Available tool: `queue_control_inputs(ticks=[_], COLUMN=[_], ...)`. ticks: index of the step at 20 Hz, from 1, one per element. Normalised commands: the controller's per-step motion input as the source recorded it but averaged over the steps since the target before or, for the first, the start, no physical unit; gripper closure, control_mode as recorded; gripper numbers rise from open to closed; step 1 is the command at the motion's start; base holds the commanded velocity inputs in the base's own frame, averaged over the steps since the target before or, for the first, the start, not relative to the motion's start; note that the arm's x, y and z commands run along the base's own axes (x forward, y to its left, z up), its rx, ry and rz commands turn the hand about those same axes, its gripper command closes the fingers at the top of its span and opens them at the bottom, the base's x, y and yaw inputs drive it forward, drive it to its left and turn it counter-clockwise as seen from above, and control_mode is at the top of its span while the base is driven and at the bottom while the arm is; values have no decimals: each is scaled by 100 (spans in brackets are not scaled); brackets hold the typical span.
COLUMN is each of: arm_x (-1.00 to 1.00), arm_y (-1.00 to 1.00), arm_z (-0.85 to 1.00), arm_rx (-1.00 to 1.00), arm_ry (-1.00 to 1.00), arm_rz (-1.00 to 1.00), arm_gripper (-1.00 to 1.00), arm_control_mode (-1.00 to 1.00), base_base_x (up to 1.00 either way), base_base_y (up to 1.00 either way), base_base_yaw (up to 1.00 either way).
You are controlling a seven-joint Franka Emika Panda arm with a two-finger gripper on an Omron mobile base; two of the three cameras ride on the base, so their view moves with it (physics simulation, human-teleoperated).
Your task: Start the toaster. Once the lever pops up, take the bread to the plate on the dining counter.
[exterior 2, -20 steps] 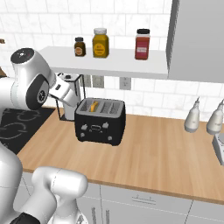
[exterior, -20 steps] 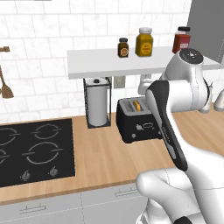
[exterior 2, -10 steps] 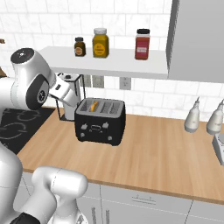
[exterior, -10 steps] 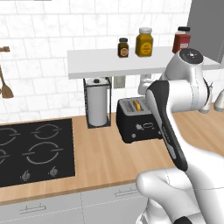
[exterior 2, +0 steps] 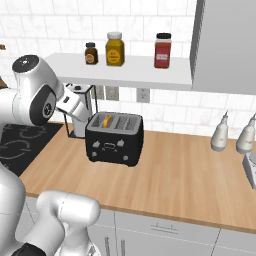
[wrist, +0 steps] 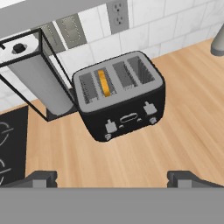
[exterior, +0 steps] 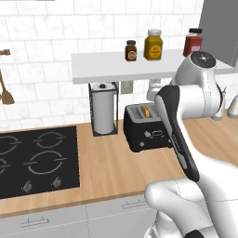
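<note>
Hand view, left to right: paper-towel roll [wrist: 37, 81] in wire frame, left beyond the fingers [wrist: 41, 178]; toaster [wrist: 120, 94] ahead between them on the counter [wrist: 183, 118], bread [wrist: 103, 82] in its second slot; fingers spread wide, grasping nothing.

bare counter [wrist: 175, 131] before toaster [wrist: 120, 98], paper-towel roll [wrist: 37, 81] crowding beside, shelf [exterior: 139, 67] overhead

A paper-towel roll [exterior: 103, 109] stands beside the cooktop [exterior: 32, 160]; three jars [exterior 2: 113, 48] sit on the shelf [exterior 2: 125, 71].
</note>
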Motion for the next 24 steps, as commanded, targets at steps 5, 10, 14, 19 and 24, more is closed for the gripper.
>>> queue_control_inputs(ticks=[5, 10, 14, 19, 24], arm_x=[0, 0, 0, 0, 0], arm_y=[0, 0, 0, 0, 0], arm_z=[0, 0, 0, 0, 0], arm_rx=[0, 0, 0, 0, 0], arm_ry=[0, 0, 0, 0, 0], arm_rz=[0, 0, 0, 0, 0], arm_gripper=[-100, -100, -100, -100, -100], arm_control_mode=[-100, -100, -100, -100, -100], base_base_x=[0, 0, 0, 0, 0], base_base_y=[0, 0, 0, 0, 0], base_base_yaw=[0, 0, 0, 0, 0])
